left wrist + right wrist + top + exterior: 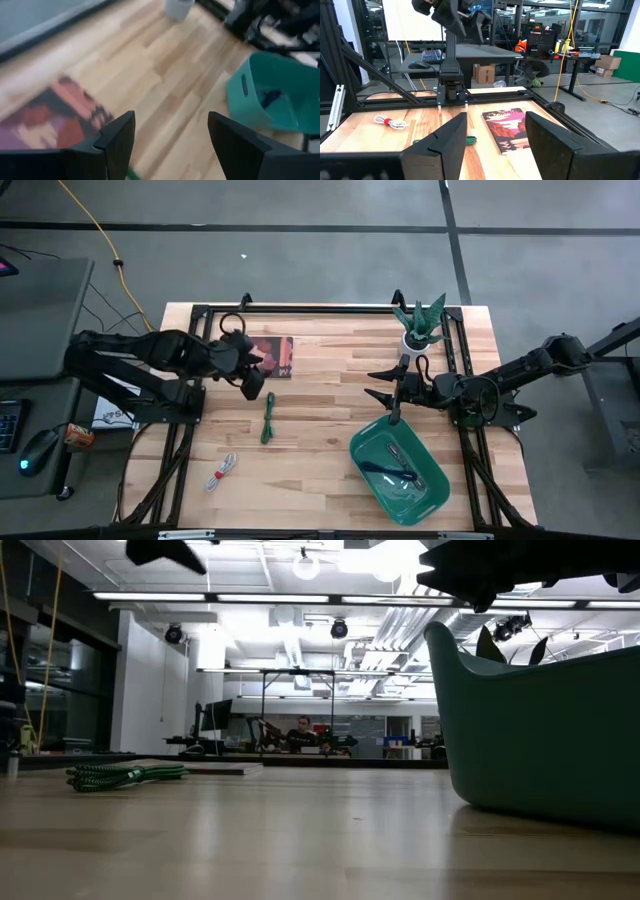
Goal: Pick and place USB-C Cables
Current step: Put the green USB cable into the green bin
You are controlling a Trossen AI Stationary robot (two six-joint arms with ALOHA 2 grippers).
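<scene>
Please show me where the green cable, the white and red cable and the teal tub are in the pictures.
green cable (268,418): high view, middle of the bundle.
white and red cable (222,471): high view, middle of the bundle.
teal tub (437,495): high view, its rim on the right side.

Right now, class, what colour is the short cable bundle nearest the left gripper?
Green cable bundle; clearest in the high view.
</scene>
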